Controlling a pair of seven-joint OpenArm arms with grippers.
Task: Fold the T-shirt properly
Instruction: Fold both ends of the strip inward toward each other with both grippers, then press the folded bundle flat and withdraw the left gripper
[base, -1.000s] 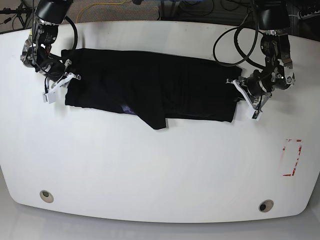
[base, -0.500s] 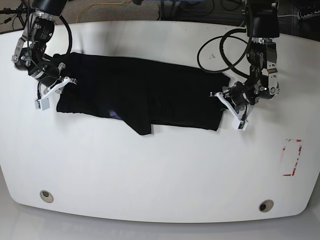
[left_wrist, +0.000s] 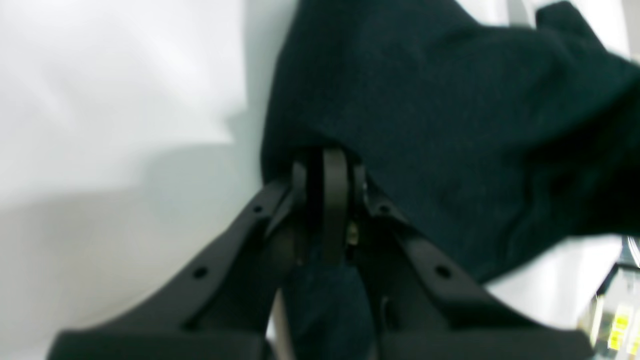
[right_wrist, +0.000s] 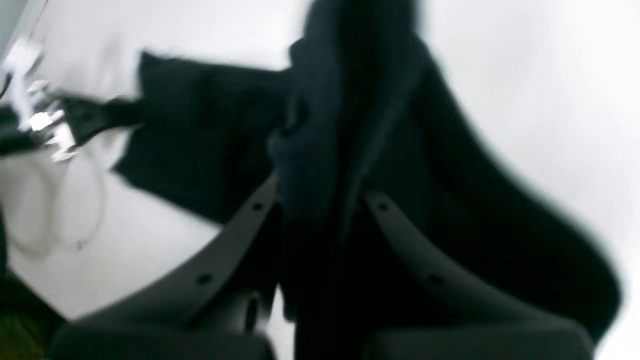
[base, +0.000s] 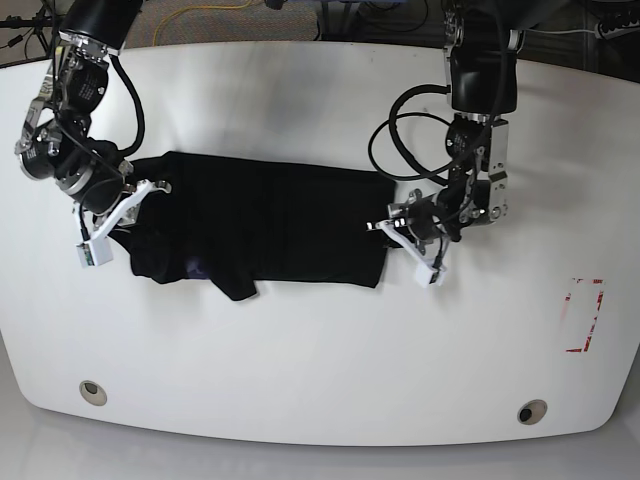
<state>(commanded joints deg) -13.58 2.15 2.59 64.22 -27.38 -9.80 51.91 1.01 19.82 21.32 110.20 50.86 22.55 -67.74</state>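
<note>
Across the middle of the white worktop (base: 320, 340) I see the T-shirt (base: 270, 225), a long black band of cloth running left to right, closer to the far edge than to the near one. Its near edge is uneven: a flap hangs down left of centre, and beside it a small purple patch (base: 200, 270) shows. My left end effector (base: 415, 245) stands at the cloth's right end, on the right side of the base view. Its wrist view shows the jaws pressed together with dark fabric pinched between them (left_wrist: 327, 200), the cloth spreading up and to the right over pale worktop (left_wrist: 110, 100). My right end effector (base: 110, 215) stands at the cloth's left end, on the left side of the base view. Its wrist view is blurred, yet a thick gather of black fabric (right_wrist: 325, 150) passes between the two dark fingers (right_wrist: 240, 235) and the jaws are clamped on it; more cloth lies flat to the left and bulges to the right. White fingers show at both ends in the base view. A red rectangular mark (base: 585, 315) lies on the worktop at the right, well apart from the cloth. Two round fittings (base: 93, 392) sit near the near edge, one at each side. Black cables (base: 400, 130) loop from the left arm over the far half of the worktop.
</note>
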